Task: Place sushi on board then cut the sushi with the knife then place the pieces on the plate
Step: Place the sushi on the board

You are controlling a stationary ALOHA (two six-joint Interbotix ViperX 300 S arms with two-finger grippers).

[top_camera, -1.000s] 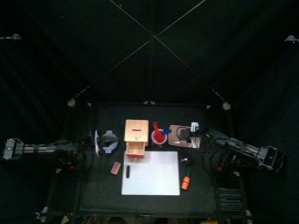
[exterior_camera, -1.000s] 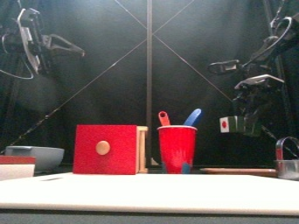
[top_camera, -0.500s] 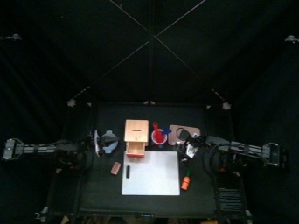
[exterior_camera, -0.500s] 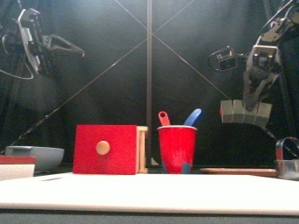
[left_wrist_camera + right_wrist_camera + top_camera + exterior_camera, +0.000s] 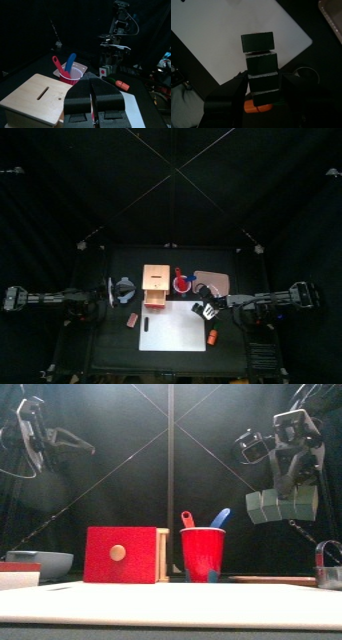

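Sushi roll (image 5: 260, 62), a stack of dark blocks, is held between the jaws of the right gripper (image 5: 260, 78), clear of the counter and near the right back corner of the white cutting board (image 5: 171, 330). An orange toy (image 5: 211, 337) is seen at the board's right edge. The red cup (image 5: 203, 554) is placed just beside the wooden box (image 5: 123, 555), with the pink tray (image 5: 215, 281) to its right. The left gripper (image 5: 93, 87) is raised at the left, its jaws pressed together with nothing between them.

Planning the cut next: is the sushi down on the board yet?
Not down: the right gripper is shut on the sushi roll, holding it in the air near the white board's right edge.
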